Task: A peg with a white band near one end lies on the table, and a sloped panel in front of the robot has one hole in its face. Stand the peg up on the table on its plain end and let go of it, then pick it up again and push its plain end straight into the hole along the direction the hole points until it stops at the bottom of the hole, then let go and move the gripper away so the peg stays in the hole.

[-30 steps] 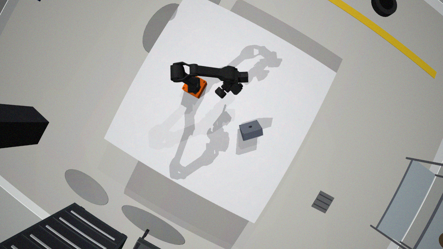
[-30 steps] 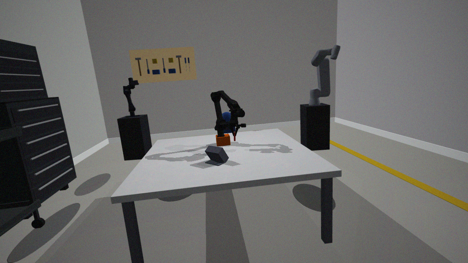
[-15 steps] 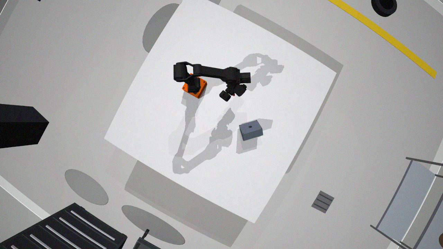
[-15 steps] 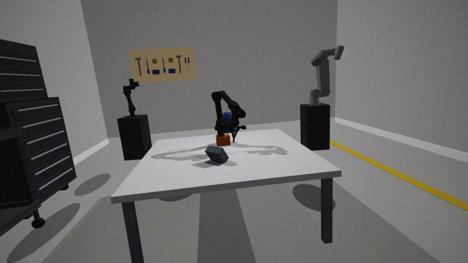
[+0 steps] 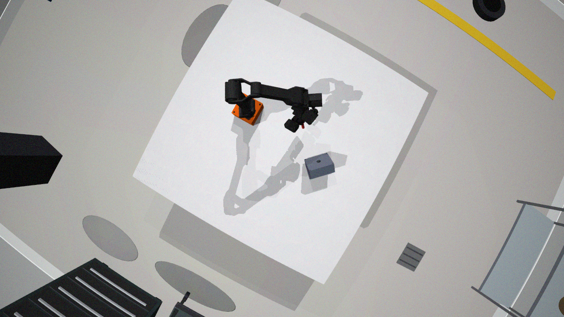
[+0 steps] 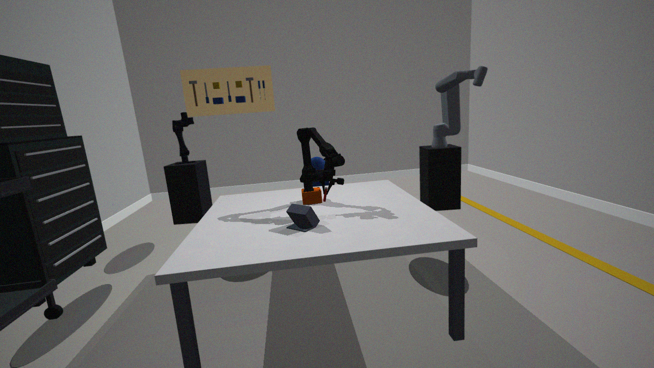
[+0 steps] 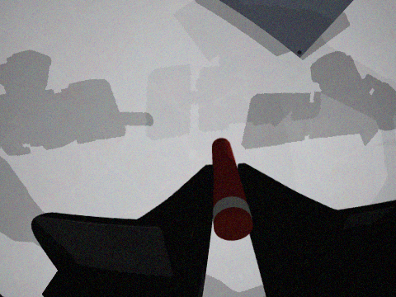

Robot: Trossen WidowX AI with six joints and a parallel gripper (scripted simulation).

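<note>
A red peg point(image 7: 224, 173) point(image 6: 325, 197) point(image 5: 302, 126) is held between the fingertips of my gripper point(image 7: 225, 172) point(image 6: 325, 191), which is shut on it. In the wrist view the banded end is nearer the camera and the plain end points away toward the table. In the exterior view the peg hangs above the table, tilted slightly. The sloped panel is a blue-grey block point(image 5: 320, 167) point(image 6: 302, 216) point(image 7: 289, 21) with one dark hole point(image 5: 318, 161) in its face. It stands apart from the peg; only its corner shows in the wrist view, where its hole is out of frame.
The white table point(image 5: 354, 118) point(image 6: 366, 237) carries the orange arm base point(image 5: 256, 117) point(image 6: 311, 197) and the panel. Shadows of the arm fall across the table top. A dark tool cabinet point(image 6: 50, 183) and two pedestals point(image 6: 187, 192) point(image 6: 440, 178) with other arms stand off the table.
</note>
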